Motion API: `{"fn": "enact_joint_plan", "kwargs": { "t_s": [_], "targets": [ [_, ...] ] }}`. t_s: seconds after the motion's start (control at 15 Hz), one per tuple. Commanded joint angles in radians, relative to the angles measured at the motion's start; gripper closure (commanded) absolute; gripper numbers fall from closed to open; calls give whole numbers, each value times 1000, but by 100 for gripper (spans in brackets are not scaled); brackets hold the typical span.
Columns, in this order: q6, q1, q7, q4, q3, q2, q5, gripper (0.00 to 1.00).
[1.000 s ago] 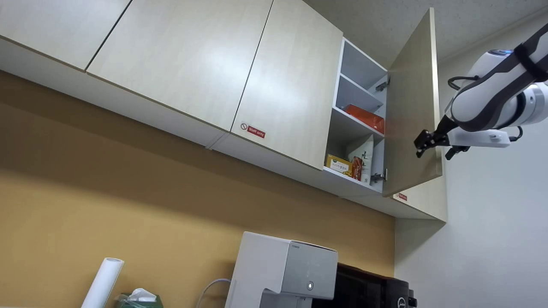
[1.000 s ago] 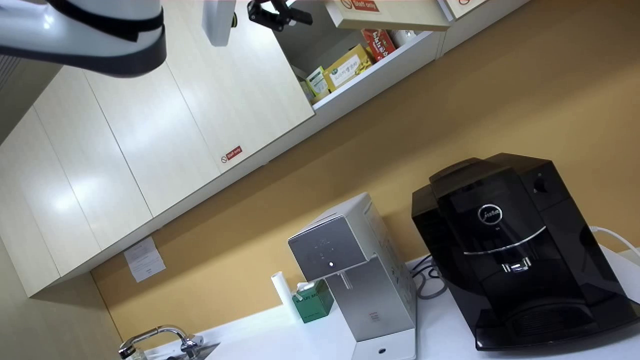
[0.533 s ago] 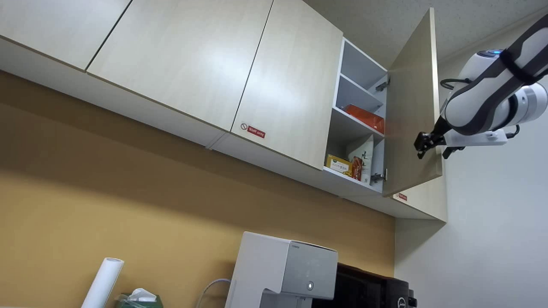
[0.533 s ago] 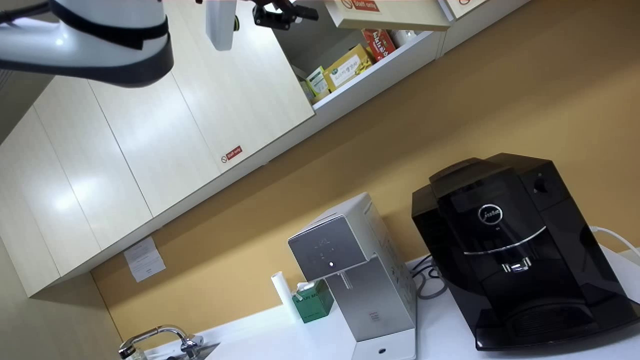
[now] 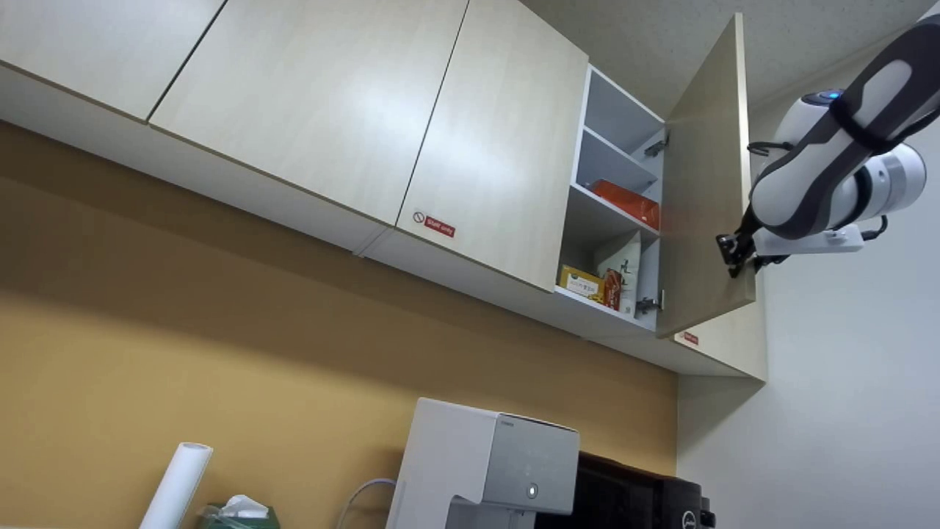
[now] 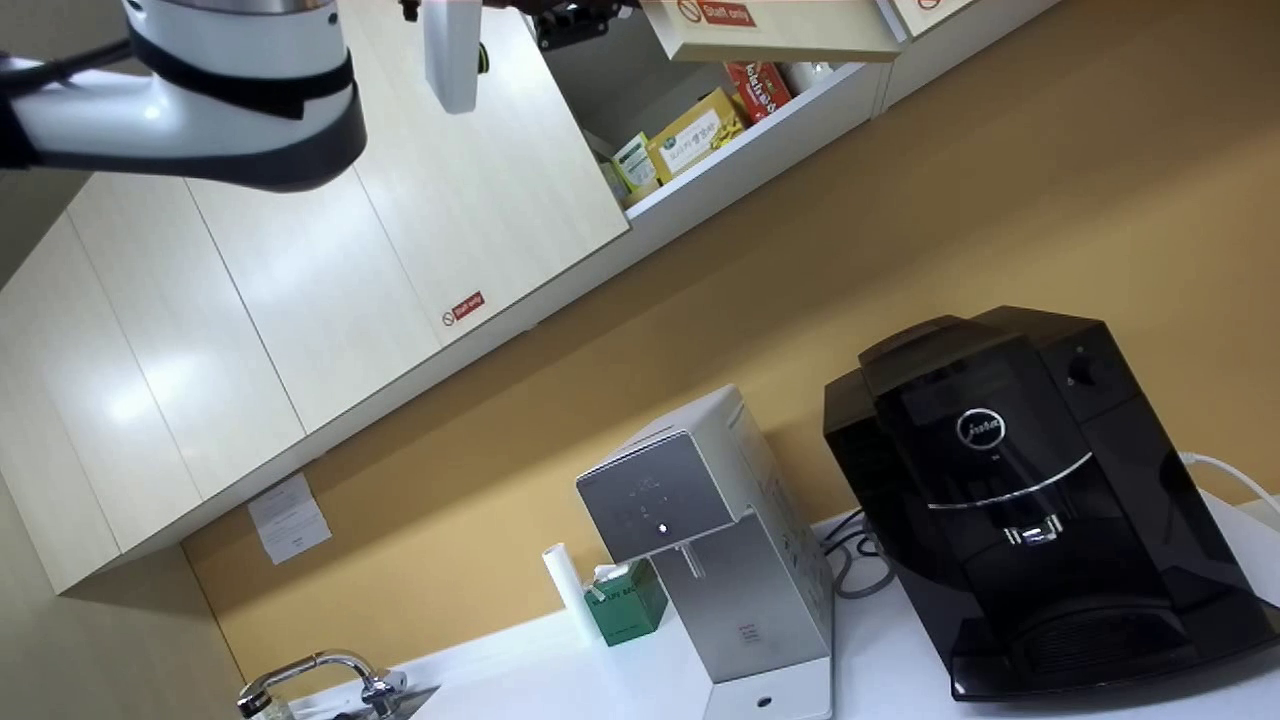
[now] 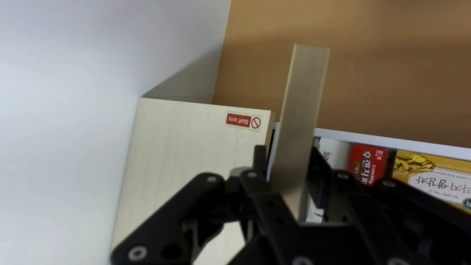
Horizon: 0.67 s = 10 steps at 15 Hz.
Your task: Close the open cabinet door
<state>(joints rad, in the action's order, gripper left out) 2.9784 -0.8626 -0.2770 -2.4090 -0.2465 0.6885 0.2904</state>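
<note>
The cabinet door [image 5: 701,198] is a tall beige panel, swung out from the wall cabinet on its side hinges. From below, an exterior view shows its bottom edge and a red-and-white label on its front [image 6: 780,30]. My gripper [image 5: 745,266] straddles the free vertical edge low down, one finger on each face. The wrist view looks along the door's narrow edge [image 7: 305,88], which runs between the black fingers of my gripper [image 7: 287,156]. They are closing on the panel. Part of the far finger is hidden behind the door in an exterior view.
Inside the cabinet, shelves carry an orange package [image 5: 628,202], a yellow box [image 5: 581,283] and a red box [image 7: 368,162]. A labelled neighbouring door [image 7: 176,147] meets the white wall [image 7: 73,110]. Below stand a water dispenser [image 6: 740,590] and a black coffee machine [image 6: 1040,520].
My gripper's fingers are coming together onto the door's edge. The arm has shifted toward the cabinet. The door's free edge has not moved with it.
</note>
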Motion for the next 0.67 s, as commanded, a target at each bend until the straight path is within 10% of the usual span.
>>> {"fn": "enact_joint_plan", "kwargs": {
  "t_s": [0.0,0.6],
  "targets": [
    [6,-36,-54,6,-44,1,-37,93],
    [-79,-298,-283,48,-337,82,-79,94]
  ]
}}
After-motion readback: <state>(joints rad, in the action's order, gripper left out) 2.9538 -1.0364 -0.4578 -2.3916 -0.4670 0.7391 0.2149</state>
